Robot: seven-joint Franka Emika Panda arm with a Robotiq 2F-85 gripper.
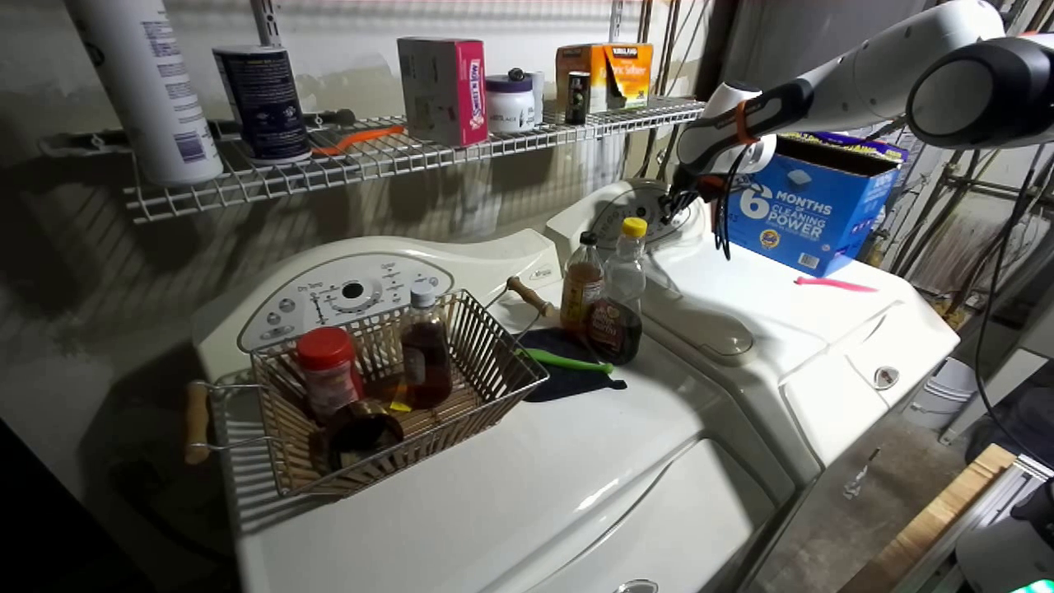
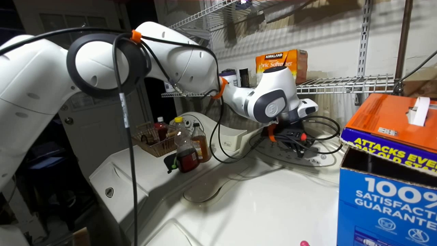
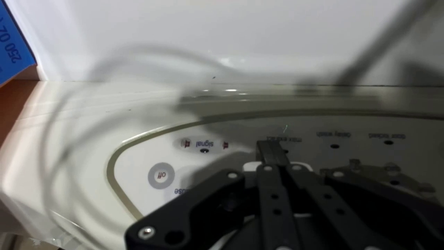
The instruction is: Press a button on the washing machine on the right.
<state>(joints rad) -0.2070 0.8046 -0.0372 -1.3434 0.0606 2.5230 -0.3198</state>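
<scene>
Right of frame centre, the glossy white washing machine (image 1: 766, 305) should prove heavy and rigid; its pale, rounded console (image 3: 242, 139) wants pressing, not grasping, by the black pincer (image 3: 273, 147), closed and empty

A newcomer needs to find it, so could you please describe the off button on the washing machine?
Find the white washing machine with the big blue box on it, then its control panel. In the wrist view, the off button sits near the panel's rounded left end. A grey ring around a pale centre marked "off" sets it apart from the small dark signal dot nearby.
</scene>
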